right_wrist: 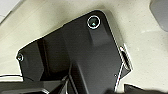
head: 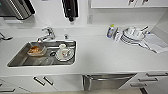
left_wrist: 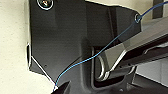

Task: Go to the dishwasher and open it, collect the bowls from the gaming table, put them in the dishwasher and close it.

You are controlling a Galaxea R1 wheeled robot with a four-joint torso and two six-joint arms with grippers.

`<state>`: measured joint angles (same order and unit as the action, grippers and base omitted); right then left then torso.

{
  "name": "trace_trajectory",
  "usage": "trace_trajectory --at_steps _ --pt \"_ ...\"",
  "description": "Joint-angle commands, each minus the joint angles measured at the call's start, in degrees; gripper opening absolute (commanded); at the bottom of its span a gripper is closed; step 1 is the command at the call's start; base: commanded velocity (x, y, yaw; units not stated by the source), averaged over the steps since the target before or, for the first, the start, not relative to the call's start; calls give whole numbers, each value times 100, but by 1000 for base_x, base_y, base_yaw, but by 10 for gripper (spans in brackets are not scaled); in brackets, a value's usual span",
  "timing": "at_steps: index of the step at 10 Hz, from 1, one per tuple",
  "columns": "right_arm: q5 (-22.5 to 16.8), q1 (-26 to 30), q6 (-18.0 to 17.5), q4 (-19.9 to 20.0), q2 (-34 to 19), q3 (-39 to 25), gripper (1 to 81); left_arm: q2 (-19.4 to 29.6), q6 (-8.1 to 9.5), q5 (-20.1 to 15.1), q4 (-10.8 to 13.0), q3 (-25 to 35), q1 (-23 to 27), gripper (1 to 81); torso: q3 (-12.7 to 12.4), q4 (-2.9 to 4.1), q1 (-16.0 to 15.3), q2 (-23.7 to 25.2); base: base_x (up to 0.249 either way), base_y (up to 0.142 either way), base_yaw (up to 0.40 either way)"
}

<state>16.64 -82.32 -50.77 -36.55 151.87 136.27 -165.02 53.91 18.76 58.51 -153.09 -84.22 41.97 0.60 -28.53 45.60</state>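
The dishwasher (head: pixel 107 82) sits under the white counter, right of centre in the head view. Its front is stainless steel with a long bar handle (head: pixel 111 78) along the top, and the door looks shut. The gaming table and the bowls are out of view. In the left wrist view the robot's dark plate (left_wrist: pixel 62 40) and a thin blue cable (left_wrist: pixel 100 52) hang over a pale floor. The right wrist view has the same kind of plate (right_wrist: pixel 85 55) above pale floor.
A steel sink (head: pixel 15 62) on the left holds used dishes (head: pixel 65 53) and a dish of orange food (head: pixel 36 50), behind it a tap (head: pixel 47 33). Stacked plates and cups (head: pixel 132 35), a bottle (head: pixel 110 31) and a cloth (head: pixel 155 42) stand back right. White cupboard doors on the left and drawers (head: pixel 42 81) on the right flank the dishwasher.
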Motion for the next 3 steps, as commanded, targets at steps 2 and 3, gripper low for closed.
trace_trajectory --at_steps 2,3 --pt "32 -755 15 -827 1225 1287 811 -110 -29 -1024 73 -19 -81 811 0 0 0 0 0 0 0" --pt "32 -781 24 -889 1392 1471 811 -110 -21 -1024 20 -19 -81 811 -2 0 0 2 0 0 0"
